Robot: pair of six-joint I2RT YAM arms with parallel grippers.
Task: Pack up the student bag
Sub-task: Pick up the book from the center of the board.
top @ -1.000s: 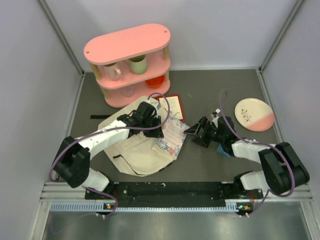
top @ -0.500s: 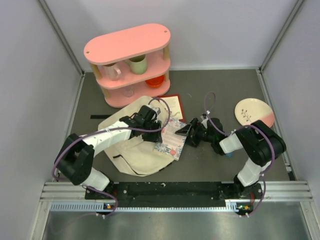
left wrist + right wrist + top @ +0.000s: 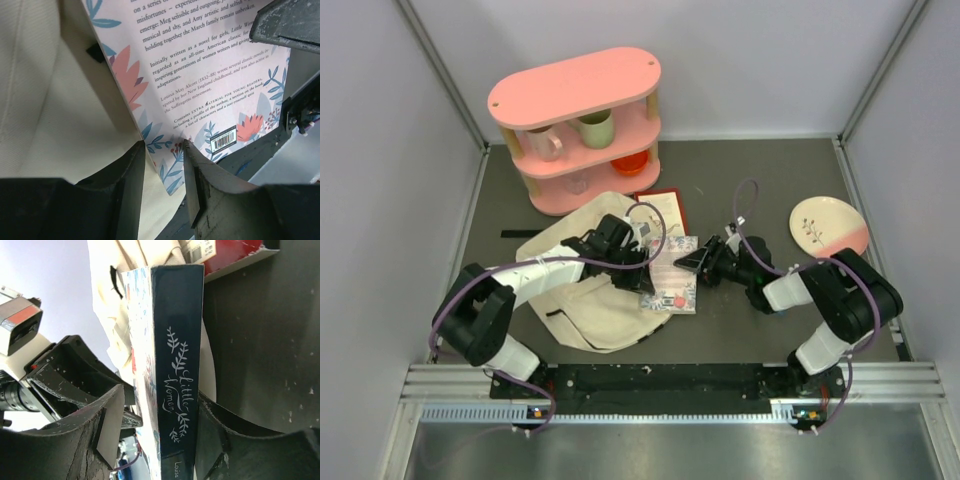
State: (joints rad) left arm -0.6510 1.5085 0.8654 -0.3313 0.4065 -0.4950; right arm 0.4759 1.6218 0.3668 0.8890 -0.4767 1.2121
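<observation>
- On the gray worktop (image 3: pixel 750 190), a bit left of the middle, the student bag (image 3: pixel 582 300) lies flat and floppy.
- A flowery book (image 3: pixel 672 272) rests partly on the bag's right side and partly sticks out past it.
- My left arm (image 3: pixel 530 272) reaches across the bag to the book's left edge.
- The left jaws are a little way apart. A corner of the book and some bag cloth show in the gap. I cannot tell if they pinch anything.
- My right arm (image 3: pixel 788 290) reaches in from the other side.
- The right jaws are closing on the book, with one finger (image 3: pixel 107 425) on each side. The dark spine says "Little Women" and faces the wrist camera.
- A red-edged flat thing (image 3: pixel 667 207) lies just behind the book.
- A pink shelf (image 3: pixel 575 95) with cups on it stands at the back left.
- A pink and white plate (image 3: pixel 828 228) sits well apart on the right.
</observation>
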